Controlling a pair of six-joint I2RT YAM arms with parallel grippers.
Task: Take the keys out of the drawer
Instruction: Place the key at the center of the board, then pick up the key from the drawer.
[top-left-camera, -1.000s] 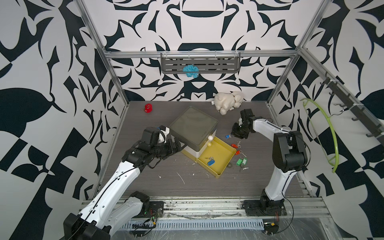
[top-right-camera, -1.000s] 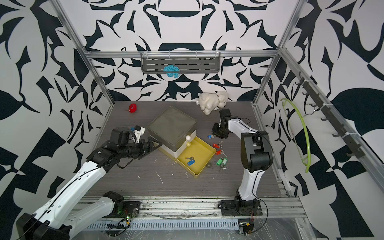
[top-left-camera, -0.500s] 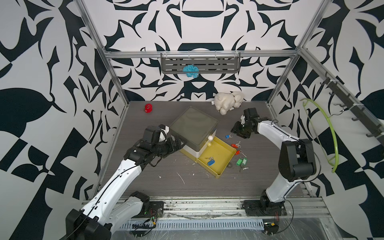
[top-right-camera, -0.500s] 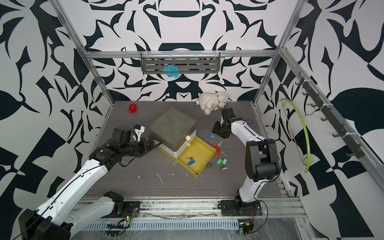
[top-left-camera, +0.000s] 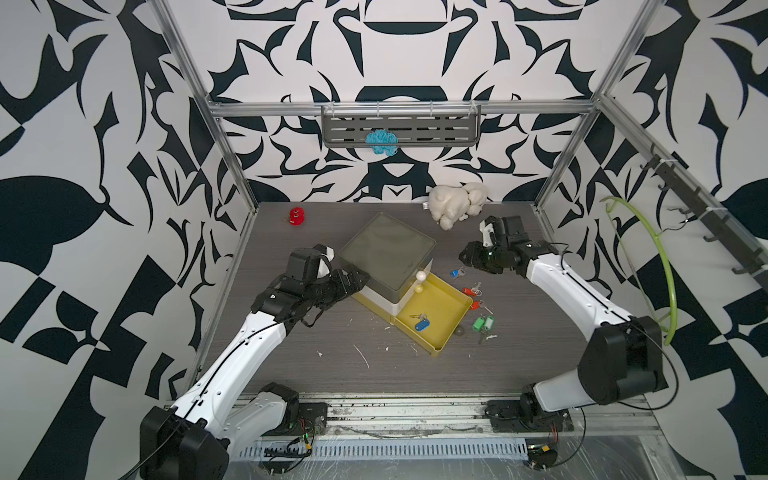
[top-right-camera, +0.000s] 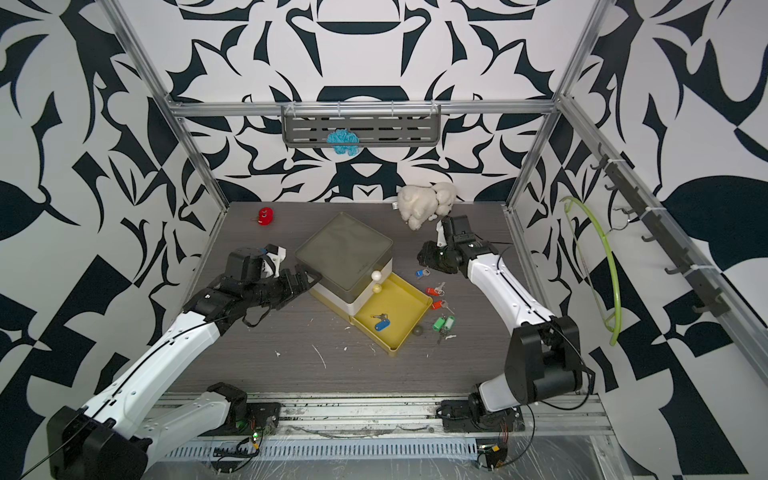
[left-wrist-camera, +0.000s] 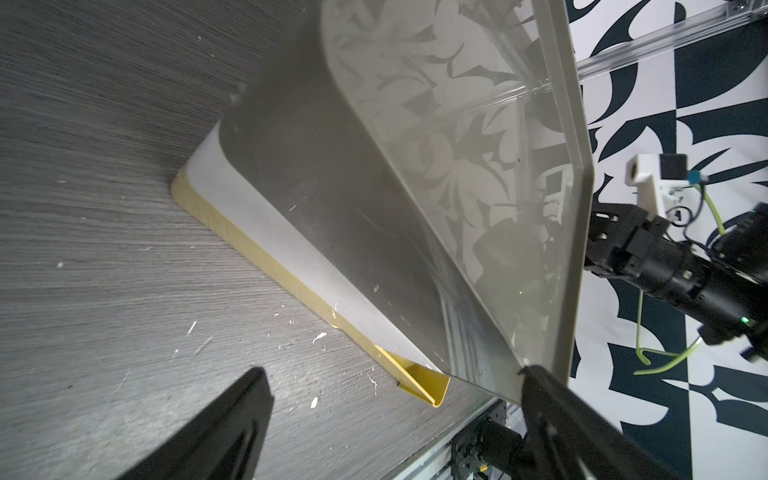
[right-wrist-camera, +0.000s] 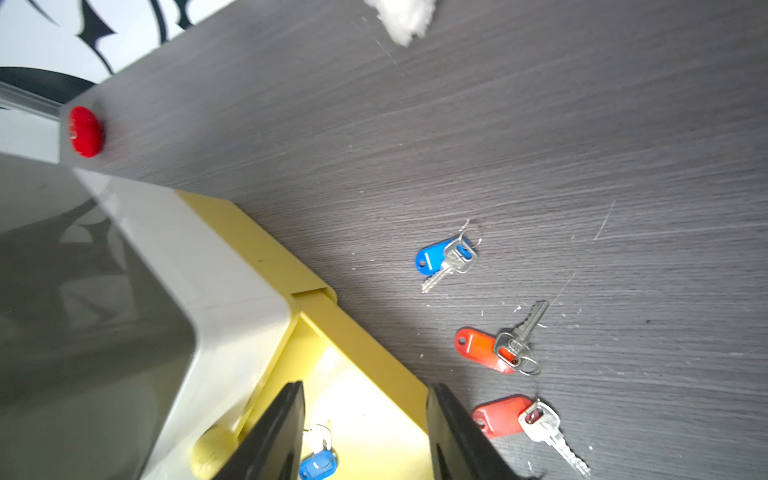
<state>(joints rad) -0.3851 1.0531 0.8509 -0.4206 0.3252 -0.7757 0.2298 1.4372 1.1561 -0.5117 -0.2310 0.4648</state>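
left tool (top-left-camera: 353, 279) spread, pressed against box (top-left-camera: 386, 253) to brace it | right tool (right-wrist-camera: 365, 386) released, empty, aimed at drawer (top-left-camera: 445, 305) | one blue key (top-left-camera: 420, 325) inside; other keys (top-left-camera: 483, 323) on bench (top-left-camera: 374, 374)

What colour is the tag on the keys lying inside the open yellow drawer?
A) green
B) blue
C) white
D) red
B: the only keys inside the yellow drawer are the blue-tagged keys; the red-tagged keys and green-tagged keys lie outside it.
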